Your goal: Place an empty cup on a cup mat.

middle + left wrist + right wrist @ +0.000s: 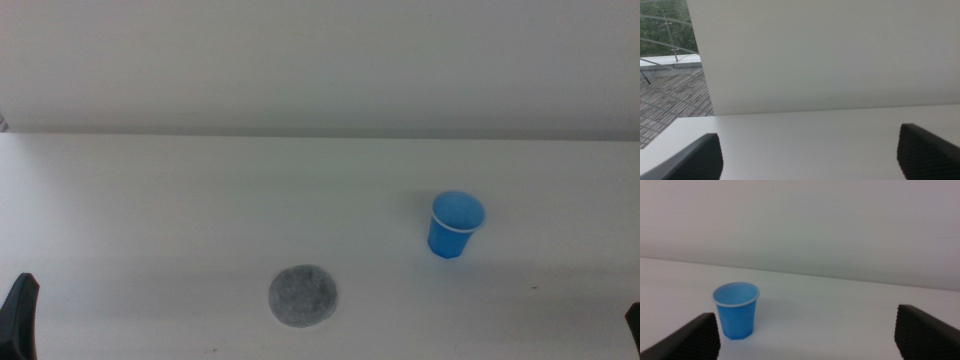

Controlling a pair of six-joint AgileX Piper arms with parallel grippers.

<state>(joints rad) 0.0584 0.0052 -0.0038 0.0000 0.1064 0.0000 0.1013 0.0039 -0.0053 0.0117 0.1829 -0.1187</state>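
The small bright blue cup (pixel 455 225) stands upright and empty on the white table, right of centre. It also shows in the right wrist view (pixel 736 310), ahead of my right gripper (pixel 807 335), whose jaws stand wide apart and empty. The round speckled grey cup mat (pixel 302 296) lies flat near the front middle, well left of the cup and apart from it. My left gripper (pixel 810 155) waits at the table's front left corner (pixel 20 315), jaws wide apart and empty. My right gripper shows only as a dark tip at the front right edge (pixel 633 325).
A plain white wall (pixel 320 60) rises behind the white table (pixel 150 200). The left wrist view shows the wall's left end with a window onto a tiled roof (pixel 665 95) beyond the table's edge.
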